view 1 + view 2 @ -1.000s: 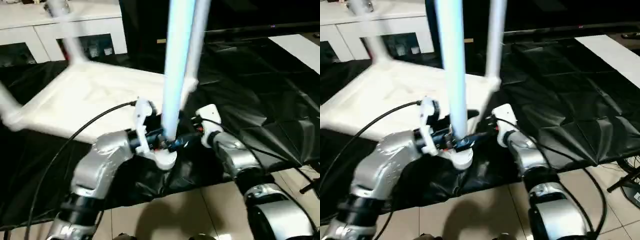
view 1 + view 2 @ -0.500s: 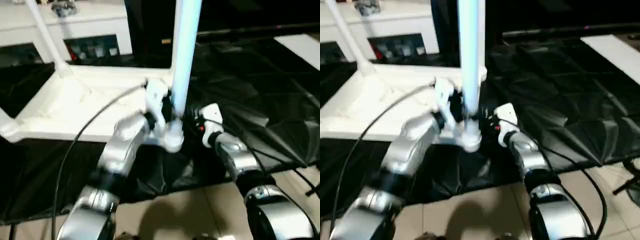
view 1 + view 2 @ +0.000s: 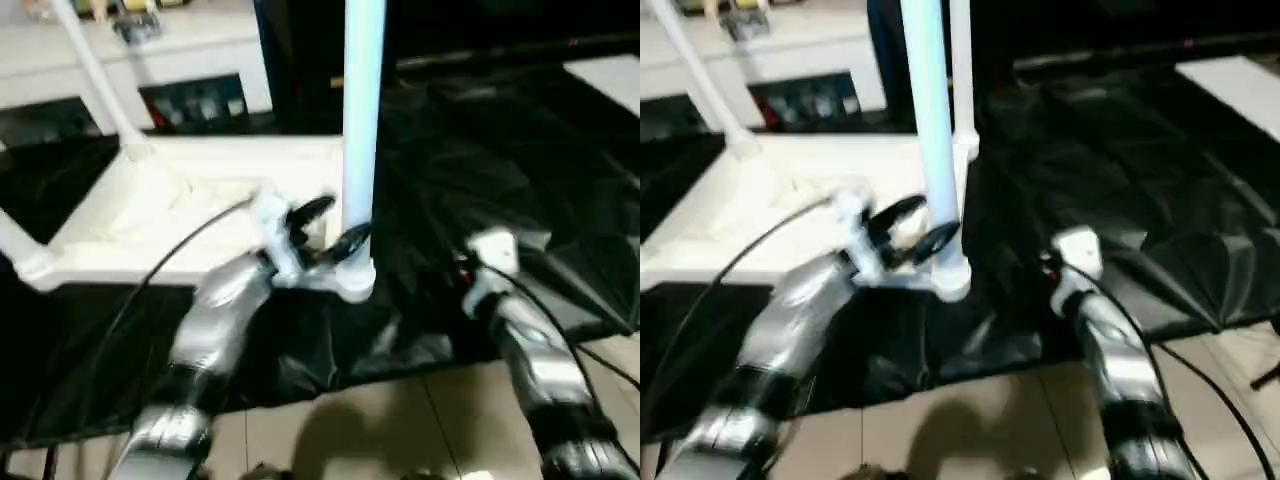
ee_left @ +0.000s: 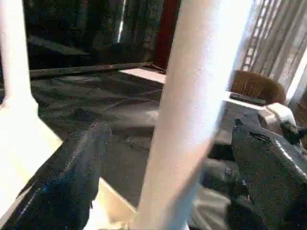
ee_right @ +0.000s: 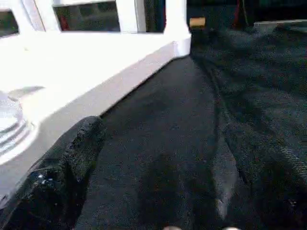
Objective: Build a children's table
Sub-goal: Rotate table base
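We find the tabletop (image 3: 200, 215) lying upside down on the black sheet (image 3: 500, 150), in front of a white cabinet (image 3: 150, 60) with glass doors. Legs stand upright in its corners: one at the far left corner (image 3: 95, 80), one at the far right corner (image 3: 962, 75), and the near right leg (image 3: 360, 120), whose flared end sits over the corner socket nearest the robot. At the near left corner we see the base of a further leg (image 3: 15, 240), cut by the picture's edge (we judge it to be the fourth).

The left gripper (image 3: 325, 228) has its black fingers spread wide on either side of the near right leg at its base; in the left wrist view the fingers (image 4: 72, 177) stand apart from the tube, so we read it as released, not clamped. The right gripper (image 5: 158, 191) is likewise wide open, holding nothing, low over the sheet just beside the tabletop's edge.

In our judgement the assembly is near its end. What remains is to confirm that the near right leg is fully seated (we cannot tell from here) and to turn the table onto its feet.
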Robot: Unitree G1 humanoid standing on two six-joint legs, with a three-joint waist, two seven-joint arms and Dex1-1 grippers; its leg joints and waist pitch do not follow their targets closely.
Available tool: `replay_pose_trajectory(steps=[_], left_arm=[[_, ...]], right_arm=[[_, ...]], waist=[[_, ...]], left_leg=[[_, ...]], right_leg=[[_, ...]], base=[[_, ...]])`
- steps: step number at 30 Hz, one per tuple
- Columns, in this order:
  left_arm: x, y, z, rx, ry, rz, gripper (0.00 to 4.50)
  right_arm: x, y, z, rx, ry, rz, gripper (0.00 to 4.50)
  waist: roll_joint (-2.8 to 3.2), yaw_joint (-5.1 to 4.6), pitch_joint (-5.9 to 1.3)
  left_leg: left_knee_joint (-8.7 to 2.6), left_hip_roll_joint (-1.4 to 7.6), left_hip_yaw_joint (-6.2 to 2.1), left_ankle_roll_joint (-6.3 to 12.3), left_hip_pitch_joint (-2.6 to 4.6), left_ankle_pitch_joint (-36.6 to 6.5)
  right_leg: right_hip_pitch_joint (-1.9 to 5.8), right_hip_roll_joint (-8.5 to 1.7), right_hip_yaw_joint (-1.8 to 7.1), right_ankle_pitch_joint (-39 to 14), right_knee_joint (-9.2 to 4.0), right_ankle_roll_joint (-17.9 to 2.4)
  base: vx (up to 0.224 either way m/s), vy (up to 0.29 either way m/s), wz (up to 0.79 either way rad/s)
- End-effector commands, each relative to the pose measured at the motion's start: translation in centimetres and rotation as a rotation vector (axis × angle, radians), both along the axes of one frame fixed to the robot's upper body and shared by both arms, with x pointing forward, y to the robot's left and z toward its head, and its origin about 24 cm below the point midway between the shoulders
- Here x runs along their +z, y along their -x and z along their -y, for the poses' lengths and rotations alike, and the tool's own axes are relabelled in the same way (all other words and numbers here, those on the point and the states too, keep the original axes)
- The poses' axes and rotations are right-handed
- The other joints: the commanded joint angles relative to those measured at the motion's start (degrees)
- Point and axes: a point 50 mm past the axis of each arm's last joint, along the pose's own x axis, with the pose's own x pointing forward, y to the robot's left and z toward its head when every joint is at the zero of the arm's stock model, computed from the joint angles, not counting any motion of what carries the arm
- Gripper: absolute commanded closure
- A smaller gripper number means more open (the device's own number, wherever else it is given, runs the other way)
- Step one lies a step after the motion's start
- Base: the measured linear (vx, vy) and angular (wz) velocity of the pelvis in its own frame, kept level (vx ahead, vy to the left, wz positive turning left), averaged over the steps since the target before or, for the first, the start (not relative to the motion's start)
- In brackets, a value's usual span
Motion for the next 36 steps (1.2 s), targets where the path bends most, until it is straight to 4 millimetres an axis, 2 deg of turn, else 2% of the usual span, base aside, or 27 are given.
replay_pose_trajectory(steps=[1,3,4,5,6,7,9,10,11,16,17,18,19,20,22,23,24,25,26,27,28,29,31,33,34,35,36], left_arm=[[0.2,1.1,-1.2,0.029,-0.008,0.016,0.02],[-0.6,2.1,-2.8,0.167,-0.050,-0.016,0.02],[-1.2,2.4,-3.5,0.245,-0.078,-0.051,0.02],[-1.4,2.8,-4.1,0.314,-0.094,-0.059,0.02],[-1.4,2.8,-4.2,0.324,-0.095,-0.059,0.02],[-1.5,3.1,-4.5,0.356,-0.099,-0.058,0.02],[-1.9,4.0,-5.4,0.503,-0.188,-0.083,0.02],[-1.9,4.4,-5.7,0.572,-0.218,-0.064,0.02],[-2.1,4.7,-6.1,0.642,-0.246,-0.088,0.02],[-1.3,5.0,-6.0,0.764,-0.259,-0.074,0.02],[-1.2,4.9,-5.9,0.765,-0.261,-0.068,0.02],[-1.1,4.9,-5.8,0.764,-0.263,-0.061,0.02],[-1.1,4.8,-5.8,0.773,-0.264,-0.062,0.02],[-1.1,4.6,-5.9,0.803,-0.264,-0.071,0.02],[-1.0,4.6,-5.9,0.813,-0.263,-0.075,0.02],[-1.0,4.6,-5.9,0.821,-0.257,-0.077,0.02],[-1.0,4.6,-5.8,0.821,-0.259,-0.080,0.02],[-1.0,4.6,-5.8,0.821,-0.262,-0.081,0.02],[-1.0,4.7,-5.7,0.817,-0.258,-0.084,0.02],[-1.0,4.7,-5.7,0.815,-0.255,-0.086,0.02],[-1.0,4.7,-5.7,0.815,-0.256,-0.087,0.02],[-1.0,4.7,-5.7,0.815,-0.261,-0.085,0.02],[-1.1,4.7,-5.7,0.817,-0.262,-0.087,0.02],[-1.1,4.7,-5.7,0.820,-0.259,-0.090,0.02],[-1.1,4.6,-5.7,0.821,-0.260,-0.090,0.02],[-1.1,4.6,-5.7,0.822,-0.262,-0.090,0.02],[-1.1,4.6,-5.7,0.818,-0.267,-0.089,0.02]], right_arm=[[0.8,0.8,-0.1,-0.001,-0.004,0.028,0.00],[0.9,2.0,-0.3,-0.016,0.005,0.015,0.00],[1.0,2.6,-0.6,-0.016,-0.003,-0.001,0.00],[1.0,3.0,-0.7,-0.020,-0.015,-0.017,0.00],[1.0,3.1,-0.8,-0.021,-0.016,-0.019,0.00],[1.1,3.4,-0.8,-0.025,-0.025,-0.031,0.00],[1.2,4.1,-1.3,-0.019,0.002,-0.054,0.00],[1.2,4.3,-1.6,-0.013,0.022,-0.055,0.00],[1.2,4.4,-1.8,-0.013,0.038,-0.054,0.00],[0.9,4.2,-2.4,-0.012,0.038,-0.089,0.00],[1.0,4.2,-2.5,-0.003,0.041,-0.093,0.00],[1.0,4.2,-2.6,0.000,0.043,-0.095,0.00],[1.0,4.2,-2.6,0.003,0.042,-0.097,0.00],[1.1,4.3,-2.8,0.012,0.046,-0.098,0.00],[1.2,4.3,-2.8,0.017,0.052,-0.095,0.00],[1.2,4.4,-2.8,0.013,0.050,-0.098,0.00],[1.2,4.5,-2.6,0.002,0.050,-0.097,0.00],[1.2,4.5,-2.6,-0.002,0.052,-0.096,0.00],[1.1,4.6,-2.2,-0.035,0.044,-0.103,0.00],[1.0,4.6,-2.0,-0.059,0.038,-0.110,0.00],[0.9,4.7,-1.8,-0.076,0.035,-0.116,0.00],[0.8,4.9,-1.2,-0.103,0.040,-0.116,0.00],[0.7,5.1,-0.9,-0.121,0.041,-0.122,0.00],[0.6,5.4,-0.6,-0.136,0.047,-0.130,0.00],[0.5,5.5,-0.5,-0.134,0.055,-0.132,0.00],[0.5,5.6,-0.5,-0.133,0.060,-0.132,0.00],[0.5,5.6,-0.4,-0.137,0.061,-0.133,0.00]], waist=[[-1.15,-0.02,-3.34],[-1.29,-0.39,-3.24],[-2.16,-0.54,-3.24],[-1.78,-0.67,-2.98],[-3.48,-1.02,-2.85],[-2.49,-0.75,-2.76],[-4.42,-0.78,-2.77],[-3.48,-0.59,-2.87],[-4.11,-0.89,-2.37],[-5.42,-1.11,-2.49],[-4.90,-0.55,-2.20],[-4.99,-0.60,-2.56],[-4.85,-1.15,-2.27],[-4.58,-1.02,-1.61],[-4.60,-1.56,-1.34],[-4.10,-1.59,-0.69],[-3.83,-1.62,-0.45],[-3.81,-1.47,-0.66],[-3.20,-2.72,-1.33],[-4.23,-3.44,0.21],[-3.61,-3.25,-0.24],[-3.13,-3.56,-0.22],[-3.32,-3.92,-1.34],[-3.95,-4.10,-2.01],[-4.30,-3.72,-2.30],[-4.40,-2.75,-3.47],[-4.43,-2.78,-3.66]], left_leg=[[-4.44,2.15,-1.34,3.02,1.17,-18.4],[-4.60,1.87,-1.28,2.19,1.13,-19.4],[-4.68,1.92,-1.35,1.67,0.98,-19.2],[-4.80,1.95,-1.30,1.43,1.12,-20.0],[-4.82,1.82,-1.19,1.45,0.91,-20.2],[-4.96,1.76,-1.40,1.04,1.17,-20.8],[-5.05,1.84,-1.60,0.55,0.90,-21.2],[-5.22,2.08,-1.81,0.30,0.92,-20.7],[-5.23,1.86,-1.60,-0.49,1.17,-23.1],[-5.59,1.94,-2.11,-2.07,1.67,-26.8],[-7.06,1.33,-3.70,0.36,-0.29,-30.0],[-6.55,1.27,-4.04,0.73,0.59,-31.2],[-6.41,1.03,-4.88,1.14,0.63,-34.0],[-6.66,-0.06,-5.53,1.26,-0.59,-37.3],[-5.80,-0.92,-5.70,1.19,-0.36,-39.9],[-5.56,-1.58,-5.59,0.91,-1.08,-41.1],[-5.87,-1.78,-5.46,0.44,-1.25,-42.1],[-5.93,-1.90,-5.41,0.56,-1.49,-41.6],[-4.15,0.55,-5.08,-1.60,5.46,-42.3],[-3.92,0.90,-5.90,-2.75,6.35,-45.8],[-4.79,1.43,-6.17,-4.13,6.94,-48.4],[-7.55,2.47,-7.08,-5.01,6.50,-51.9],[-7.82,2.19,-7.34,-2.39,7.17,-46.7],[-6.94,0.68,-5.71,2.57,4.56,-35.2],[-6.09,-0.29,-4.55,4.39,2.73,-29.2],[-3.24,-1.79,-3.05,9.78,0.05,-12.1],[-2.81,-1.99,-3.05,11.35,-0.63,-8.2]], right_leg=[[2.13,-2.36,1.40,-21.6,-5.34,-9.6],[1.76,-2.15,1.46,-23.7,-5.61,-8.0],[2.00,-2.07,1.56,-23.4,-5.45,-7.1],[1.54,-2.03,1.61,-24.6,-5.84,-6.1],[1.59,-1.78,1.54,-25.7,-6.12,-5.4],[1.30,-2.10,1.64,-28.7,-6.23,-4.4],[1.37,-2.26,1.63,-30.5,-6.36,-3.2],[1.35,-2.29,1.77,-29.5,-6.16,-2.9],[0.61,-2.24,1.71,-33.1,-6.99,-1.4],[0.56,-2.14,1.56,-32.5,-7.08,-0.5],[2.45,-3.15,-0.44,-34.7,-6.72,-0.3],[2.20,-3.69,-0.61,-35.1,-7.10,-0.5],[2.77,-4.08,-1.18,-36.8,-7.51,-1.0],[4.52,-4.27,-2.88,-42.0,-8.33,0.0],[5.54,-4.32,-4.47,-46.7,-9.10,0.1],[7.39,-4.32,-6.09,-49.9,-9.72,0.1],[7.89,-3.97,-6.67,-50.0,-9.27,-0.1],[9.37,-4.04,-6.42,-48.3,-8.89,-0.9],[4.99,-3.30,-4.26,-45.7,-9.69,-2.4],[3.84,-2.64,-5.53,-44.4,-10.19,-2.8],[4.62,-1.72,-4.91,-40.6,-9.51,-3.6],[6.08,-0.70,-3.64,-28.6,-6.73,-4.2],[6.09,-0.79,-2.19,-21.2,-6.18,-5.7],[8.54,-1.78,-0.84,-15.4,-7.13,-7.9],[10.19,-2.46,-0.19,-14.3,-7.74,-8.2],[12.97,-3.45,0.75,-11.0,-8.46,-7.4],[13.43,-3.06,0.57,-10.0,-8.31,-6.8]], base=[[0.000,0.000,0.00],[0.000,0.000,0.00],[0.000,0.000,0.00],[0.000,0.000,0.00],[0.000,0.000,0.00],[0.000,0.000,0.00],[0.000,0.000,0.00],[0.000,0.000,0.00],[0.000,0.000,0.00],[0.000,0.000,0.00],[0.000,0.000,0.00],[0.002,0.019,0.28],[0.002,0.019,0.28],[0.020,0.019,0.38],[0.030,0.024,0.45],[0.035,0.024,0.52],[0.051,0.017,0.58],[0.051,0.017,0.58],[0.082,-0.001,0.62],[0.093,-0.014,0.32],[0.093,-0.014,0.32],[0.100,0.013,-0.04],[0.120,0.027,-0.07],[0.131,-0.003,-0.03],[0.131,-0.012,-0.02],[0.138,-0.011,0.05],[0.168,-0.010,0.05]])
